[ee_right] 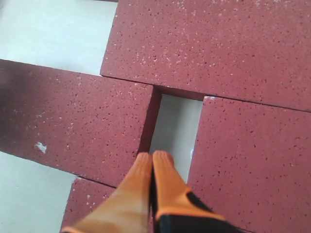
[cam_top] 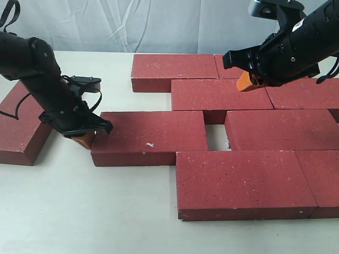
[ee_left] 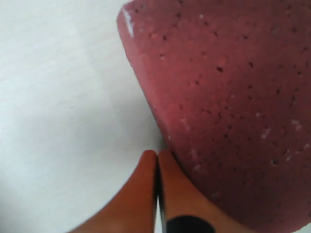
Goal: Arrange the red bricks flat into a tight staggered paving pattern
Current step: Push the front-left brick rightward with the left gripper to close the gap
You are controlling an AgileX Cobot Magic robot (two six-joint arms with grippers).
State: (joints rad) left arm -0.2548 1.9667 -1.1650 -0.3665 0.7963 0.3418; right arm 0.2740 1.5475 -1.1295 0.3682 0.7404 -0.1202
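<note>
Several red bricks (cam_top: 222, 95) lie flat in staggered rows at the middle and right. One brick with a white chip (cam_top: 151, 137) sits a small gap (cam_top: 217, 136) away from its right-hand neighbour (cam_top: 280, 129). My left gripper (cam_top: 85, 140) is shut and empty, with its orange fingertips (ee_left: 167, 162) against the left end of the chipped brick (ee_left: 233, 97). My right gripper (cam_top: 246, 83) is shut and empty and hovers over the back rows. In the right wrist view, its tips (ee_right: 153, 156) hang above the gap (ee_right: 175, 128), beside the chipped brick (ee_right: 73, 116).
One loose red brick (cam_top: 21, 127) lies apart at the far left, partly behind my left arm. A white cloth backdrop (cam_top: 132, 24) hangs behind the pale table (cam_top: 79, 211). The right-hand bricks run out of the exterior view.
</note>
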